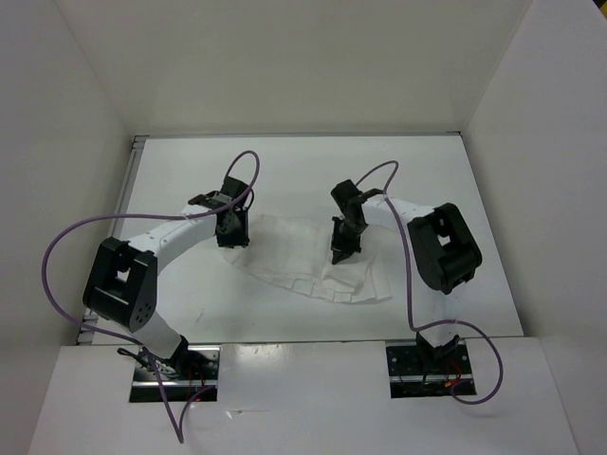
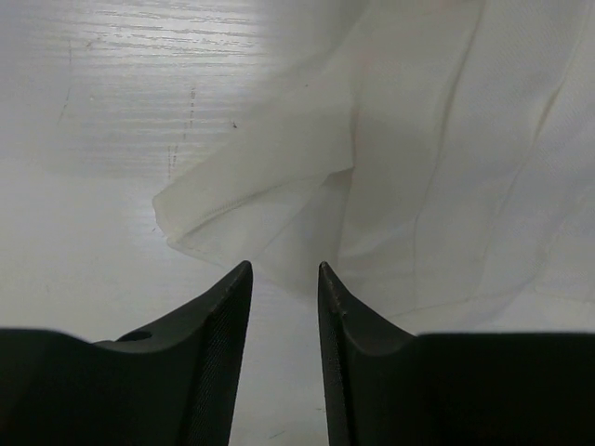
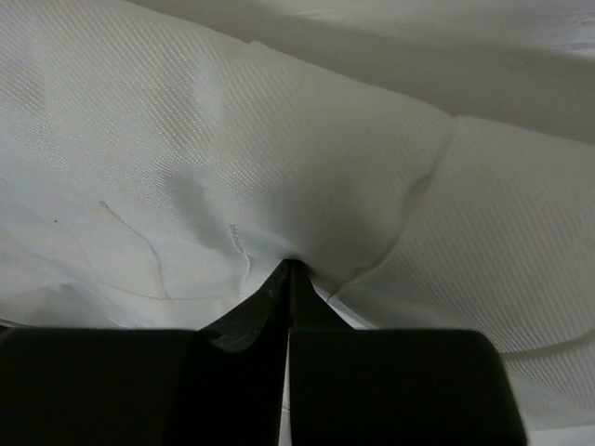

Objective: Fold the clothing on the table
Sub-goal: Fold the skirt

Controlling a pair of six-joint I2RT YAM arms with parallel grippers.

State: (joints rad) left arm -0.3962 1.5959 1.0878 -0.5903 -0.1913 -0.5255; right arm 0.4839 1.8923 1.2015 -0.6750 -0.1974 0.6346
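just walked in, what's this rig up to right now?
Two arms are working a white, thin pleated fabric garment lying rumpled on the flat matte white tabletop. The right arm has its jaws shut, pinching the cloth a little right of the garment's middle. The left arm has its jaws open at the garment's left edge, just short of a turned-over corner, holding nothing. No tidy fold shows yet.

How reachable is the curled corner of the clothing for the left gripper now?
Probably yes: the left gripper is open just short of the curled corner of the clothing, with only bare table between them.
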